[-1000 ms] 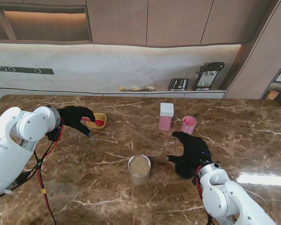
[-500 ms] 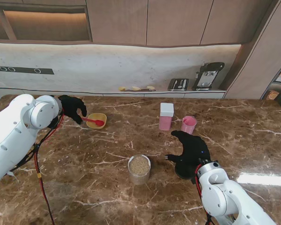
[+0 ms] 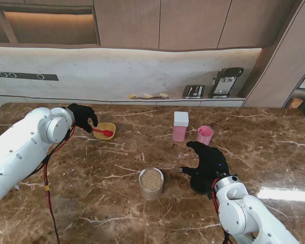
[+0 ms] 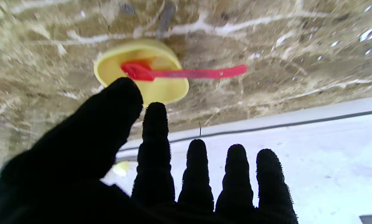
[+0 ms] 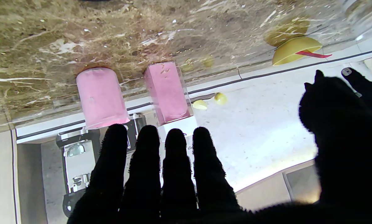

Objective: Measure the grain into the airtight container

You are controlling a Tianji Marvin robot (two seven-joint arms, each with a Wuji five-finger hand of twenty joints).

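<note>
On the table (image 3: 91, 203): one grain jar (image 3: 151, 182), one yellow bowl (image 3: 105, 130), one red scoop (image 3: 103, 132), two pink containers (image 3: 180, 126) (image 3: 205, 135). No legible writing. Left robot hand (image 3: 82, 116) and right robot hand (image 3: 208, 161) released, fingers spread.

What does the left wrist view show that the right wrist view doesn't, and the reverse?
Only the left wrist view shows the left robot hand, open, and the red spoon's whole handle reaching out past the yellow bowl's rim. Only the right wrist view shows the right robot hand, open, and clearly shows the pink cup and the pink container with a white lid. Both show bowl, spoon and marble table.
</note>
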